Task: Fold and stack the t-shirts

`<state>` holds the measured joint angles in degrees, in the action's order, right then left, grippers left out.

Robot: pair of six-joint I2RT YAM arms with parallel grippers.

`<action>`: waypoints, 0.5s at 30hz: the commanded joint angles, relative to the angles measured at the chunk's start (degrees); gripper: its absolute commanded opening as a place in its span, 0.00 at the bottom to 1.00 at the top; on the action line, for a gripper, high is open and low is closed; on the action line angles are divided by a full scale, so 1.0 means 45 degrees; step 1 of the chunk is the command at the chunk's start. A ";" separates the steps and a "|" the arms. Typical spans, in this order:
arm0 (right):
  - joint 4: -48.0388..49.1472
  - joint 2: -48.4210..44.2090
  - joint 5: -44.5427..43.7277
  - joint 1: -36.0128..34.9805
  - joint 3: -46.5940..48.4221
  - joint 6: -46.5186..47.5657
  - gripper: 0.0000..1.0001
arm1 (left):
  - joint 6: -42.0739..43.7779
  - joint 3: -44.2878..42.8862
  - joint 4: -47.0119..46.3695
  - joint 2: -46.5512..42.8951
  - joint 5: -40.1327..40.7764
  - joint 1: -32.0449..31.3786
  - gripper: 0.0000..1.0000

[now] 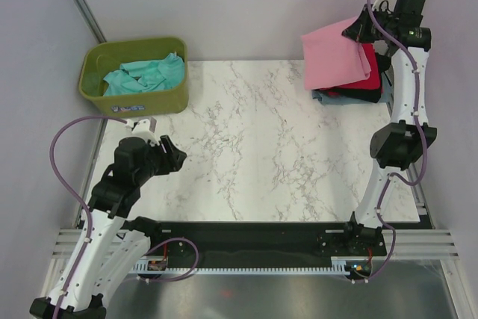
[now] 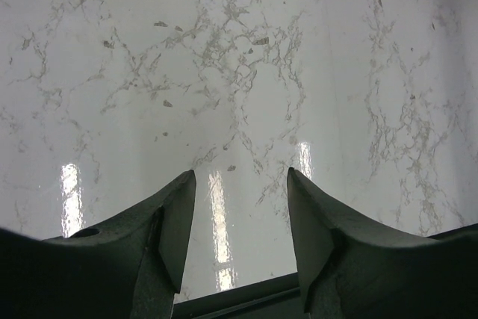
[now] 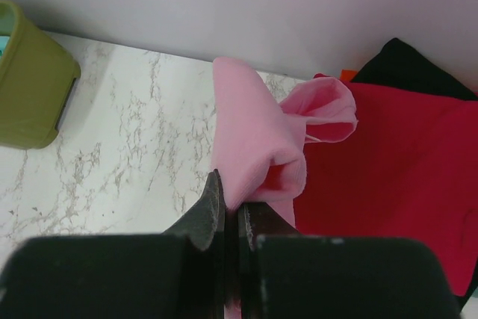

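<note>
R gripper clenched on pink tee, far right corner of marble table.
Pink tee looks folded, a flat-ish slab pinched at its far right edge, one layer curling open in my wrist cam. It sits tilted over the stack: red tee on top, black tee and grey-blue tee peeking out underneath. Teal tee lies crumpled in the olive tub, far left. L gripper is near left, jaws apart, nothing btwn them, over bare marble. R arm's own links block my top view of the stack's right side.
</note>
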<state>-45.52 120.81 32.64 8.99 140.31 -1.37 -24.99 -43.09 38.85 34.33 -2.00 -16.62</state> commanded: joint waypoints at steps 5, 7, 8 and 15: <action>0.1228 -0.0051 0.0929 0.0403 0.0714 -0.0439 0.00 | 0.0320 -0.0014 -0.0450 0.0068 -0.0103 0.0002 0.59; 0.1286 -0.0051 0.1046 0.0559 0.0598 -0.0400 0.00 | 0.0320 0.0005 -0.0450 0.0067 -0.0102 0.0022 0.59; 0.1345 -0.0012 0.1124 0.0599 0.0578 -0.0380 0.00 | 0.0320 0.0005 -0.0431 0.0087 -0.0102 0.0003 0.59; 0.1892 0.1099 0.2120 0.1067 0.0675 -0.0576 0.00 | 0.0320 0.0005 -0.0430 0.0204 -0.0142 0.0022 0.58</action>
<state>-41.52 123.24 38.24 12.67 140.92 -3.40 -24.99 -43.05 38.85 34.94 -2.04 -16.62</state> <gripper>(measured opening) 0.056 0.586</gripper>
